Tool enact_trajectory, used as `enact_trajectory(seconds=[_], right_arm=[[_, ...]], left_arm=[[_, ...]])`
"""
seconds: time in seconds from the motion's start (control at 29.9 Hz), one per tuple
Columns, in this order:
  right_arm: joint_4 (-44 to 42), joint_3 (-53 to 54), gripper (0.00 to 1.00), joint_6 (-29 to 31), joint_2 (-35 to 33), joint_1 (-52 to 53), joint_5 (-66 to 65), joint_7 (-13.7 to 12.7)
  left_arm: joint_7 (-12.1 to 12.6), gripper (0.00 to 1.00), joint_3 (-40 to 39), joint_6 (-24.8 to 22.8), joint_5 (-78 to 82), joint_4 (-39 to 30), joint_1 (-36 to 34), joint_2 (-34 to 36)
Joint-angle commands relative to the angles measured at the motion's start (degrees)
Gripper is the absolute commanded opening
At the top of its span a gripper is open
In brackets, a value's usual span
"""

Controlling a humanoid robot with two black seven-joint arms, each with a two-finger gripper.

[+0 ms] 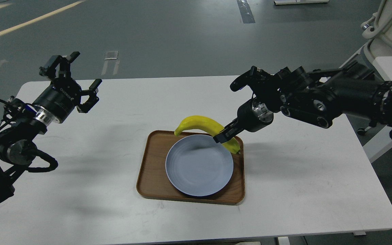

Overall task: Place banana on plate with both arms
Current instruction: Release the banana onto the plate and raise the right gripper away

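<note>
One head view looks forward and down over the white table (114, 190), arms entering from both sides

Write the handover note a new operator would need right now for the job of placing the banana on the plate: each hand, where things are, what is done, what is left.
Right hand: shut on the banana, gripping it near its right end, at the plate's far rim.
Left hand: open, empty, raised over the table's left side, well away from the work.
Plate: bare, sitting on the wooden tray.
Done: banana grasped and brought to the plate's far edge.
Left: move it over the plate, set it down, release.
</note>
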Motion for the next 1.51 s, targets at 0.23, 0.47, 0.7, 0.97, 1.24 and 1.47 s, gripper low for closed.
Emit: enact_trajectory(seconds=[0.23,0.47,0.7,0.97,1.24,1.47], right_arm=[[-1.58,-2.01,0.44,0.01,4.74,-1.73,1.34,0.01],[-1.67,-1.92,0.95,0.01,4.13,-1.73,1.6,0.01],[-2.8,2.89,0.98,0.01,-1.56,2.48,5.88,0.01],[-3.25,16.08,0.99,0.01,-17.47,-2.23,30.04,0.01],[-3.16,42.23,1.0,0.01,-24.44,-26.38,48.15,0.01],[-3.69,57.75,1.0,0.01,-23.56,-40.74,55.56,0.01]], left_arm=[[0.01,0.98,0.01,0.0,-0.08,0.0,0.01,0.77],[0.01,0.98,0.01,0.0,-0.08,0.0,0.01,0.87],[0.01,0.98,-0.17,0.0,-0.08,0.0,-0.08,0.95],[0.01,0.98,-0.08,0.0,-0.08,0.0,0.01,0.08],[0.01,0.98,-0.08,0.0,0.18,0.53,0.09,-2.82],[0.01,0.98,-0.08,0.0,0.18,1.67,0.09,-5.02]])
